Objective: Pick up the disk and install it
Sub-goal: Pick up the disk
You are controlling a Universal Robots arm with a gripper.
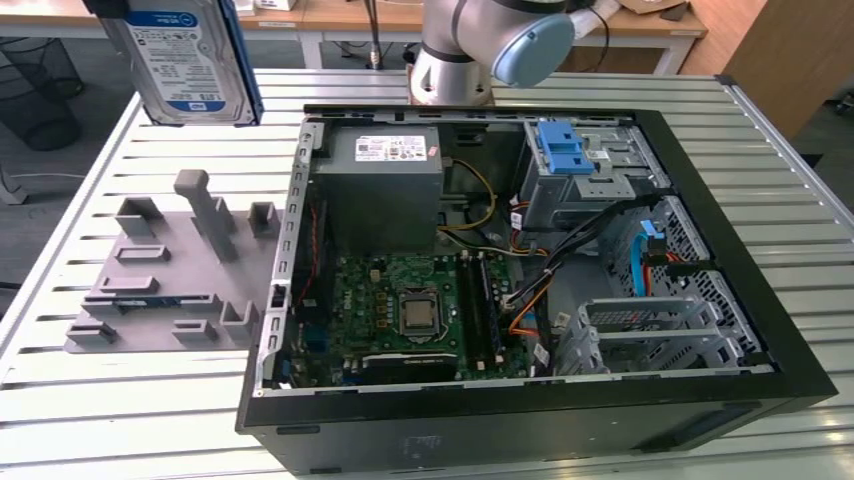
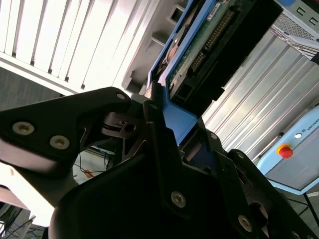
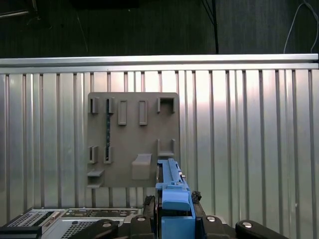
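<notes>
Disk (image 1: 184,62) first: it hangs in the air at the far side of the exterior view's left, upright with its label facing the camera, well above the table (image 1: 80,420) and touching neither the table nor the grey holder plate (image 1: 160,275) that lies beside the computer case (image 1: 534,405). In the second wrist view the gripper (image 2: 174,117) has its jaws clenched on the blue frame along the disk's (image 2: 209,40) edge, 1 black finger on each side of it; the first wrist view looks down past that same blue edge (image 3: 172,186) onto the holder plate (image 3: 132,139) on the ribbed table (image 3: 249,129), which puts the disk roughly over the plate's edge, not over the case. Of the task's 2 parts, I judge the pick-up done, since the disk is lifted clear and firmly held. The install looks not yet started. The case lies open on its side with the power supply (image 1: 380,185) and main board (image 1: 414,300) showing; the drive cage with a blue latch (image 1: 574,150) sits at the far side on the exterior view's right, and another metal cage (image 1: 641,325) nearer on that side. Which of these bays is meant for the disk I cannot tell. The disk is well apart from both.
</notes>
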